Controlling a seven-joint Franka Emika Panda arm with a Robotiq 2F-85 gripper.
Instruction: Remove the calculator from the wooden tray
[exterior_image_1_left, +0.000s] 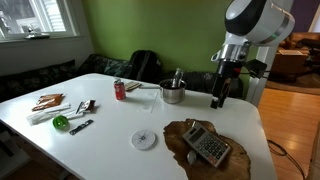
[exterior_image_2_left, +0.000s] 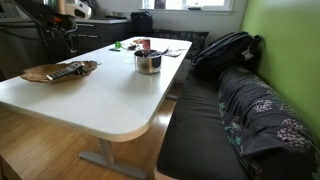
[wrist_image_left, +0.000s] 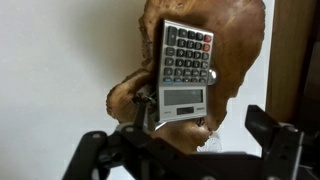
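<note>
The grey calculator (exterior_image_1_left: 209, 146) lies flat on the dark wooden tray (exterior_image_1_left: 180, 135) at the near right of the white table. Both show in an exterior view, calculator (exterior_image_2_left: 68, 71) on tray (exterior_image_2_left: 40, 73). In the wrist view the calculator (wrist_image_left: 185, 65) lies lengthwise on the tray (wrist_image_left: 235, 30), display end towards me. My gripper (exterior_image_1_left: 218, 99) hangs above the table beyond the tray, apart from it. In the wrist view its fingers (wrist_image_left: 200, 125) are spread wide and hold nothing.
A steel pot (exterior_image_1_left: 172, 92), a red can (exterior_image_1_left: 120, 90), a white round disc (exterior_image_1_left: 145, 139), a green object (exterior_image_1_left: 61, 122) and small tools lie on the table. A small dark metallic tool (wrist_image_left: 211, 75) lies beside the calculator. A bench with a black backpack (exterior_image_2_left: 225, 50) runs along the table.
</note>
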